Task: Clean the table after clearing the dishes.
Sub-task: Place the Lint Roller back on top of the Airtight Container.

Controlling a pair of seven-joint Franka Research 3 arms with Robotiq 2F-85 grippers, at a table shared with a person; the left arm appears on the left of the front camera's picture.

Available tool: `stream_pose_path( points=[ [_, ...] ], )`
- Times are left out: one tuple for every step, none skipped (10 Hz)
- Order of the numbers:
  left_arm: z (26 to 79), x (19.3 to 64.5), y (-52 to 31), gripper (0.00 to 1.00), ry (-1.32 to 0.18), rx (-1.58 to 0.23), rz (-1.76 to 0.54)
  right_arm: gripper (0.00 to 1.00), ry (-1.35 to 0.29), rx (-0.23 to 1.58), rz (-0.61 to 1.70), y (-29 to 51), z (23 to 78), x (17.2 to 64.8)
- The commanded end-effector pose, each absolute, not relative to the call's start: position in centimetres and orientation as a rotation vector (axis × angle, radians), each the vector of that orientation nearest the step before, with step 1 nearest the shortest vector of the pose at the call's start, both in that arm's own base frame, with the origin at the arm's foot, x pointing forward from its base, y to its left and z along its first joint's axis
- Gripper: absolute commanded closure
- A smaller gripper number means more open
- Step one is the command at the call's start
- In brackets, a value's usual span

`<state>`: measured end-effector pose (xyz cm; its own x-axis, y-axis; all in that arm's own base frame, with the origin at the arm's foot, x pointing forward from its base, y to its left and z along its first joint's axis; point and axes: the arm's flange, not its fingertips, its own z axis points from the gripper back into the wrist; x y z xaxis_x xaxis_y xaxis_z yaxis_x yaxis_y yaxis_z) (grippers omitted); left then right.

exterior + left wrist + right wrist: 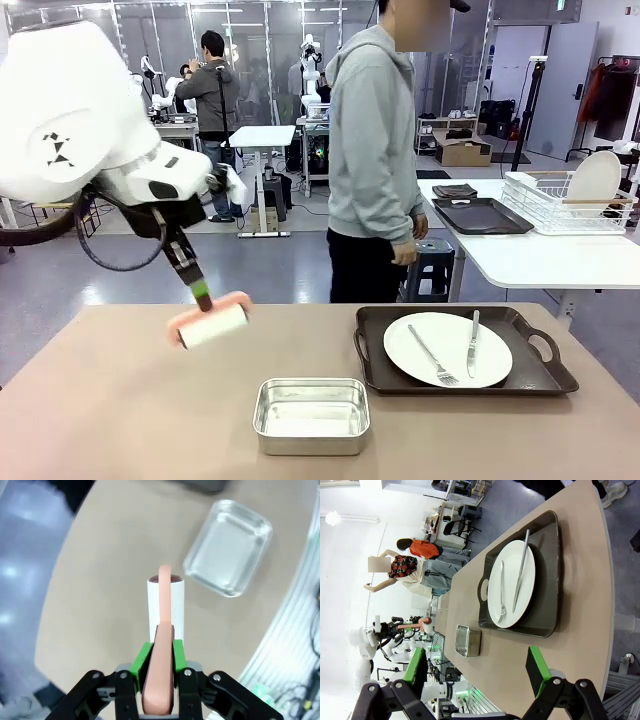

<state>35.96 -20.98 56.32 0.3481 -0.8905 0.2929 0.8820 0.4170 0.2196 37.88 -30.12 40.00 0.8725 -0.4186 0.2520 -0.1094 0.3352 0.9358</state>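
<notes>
My left gripper is shut on the pink handle of a white roller, held well above the left part of the taupe table; it does not touch. In the left wrist view, the roller points away from the gripper over the table. A dark brown tray at the right holds a white plate with a fork and a knife. My right gripper is open above the table, apart from the tray and plate.
A shiny steel pan sits at the front middle of the table, also seen as the pan and the pan. A person stands at the far edge. A white side table carries a dish rack at the right.
</notes>
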Motion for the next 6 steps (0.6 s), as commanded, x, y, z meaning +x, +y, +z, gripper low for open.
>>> stream_pose_path(
  points=[
    [55.2,34.5,-23.3,0.78,-0.368,0.020,-1.427,0.00,-0.504,1.231,-0.209,-30.0,40.2,37.7],
    [54.2,34.0,-25.7,0.78,-0.392,0.038,-1.537,0.00,-0.504,1.231,-0.209,-30.0,40.2,37.7],
    [53.7,34.2,-27.9,0.78,-0.437,0.055,-1.635,0.00,-0.504,1.231,-0.209,-30.0,40.2,37.7],
    [53.4,34.7,-29.7,0.78,-0.420,0.036,-1.669,0.00,-0.504,1.231,-0.209,-30.0,40.2,37.7],
    [52.3,35.4,-31.5,0.78,-0.384,0.033,-1.696,0.00,-0.504,1.231,-0.209,-30.0,40.2,37.7],
    [51.1,35.9,-32.9,0.78,-0.341,0.038,-1.712,0.00,-0.504,1.231,-0.209,-30.0,40.2,37.7]
  ],
)
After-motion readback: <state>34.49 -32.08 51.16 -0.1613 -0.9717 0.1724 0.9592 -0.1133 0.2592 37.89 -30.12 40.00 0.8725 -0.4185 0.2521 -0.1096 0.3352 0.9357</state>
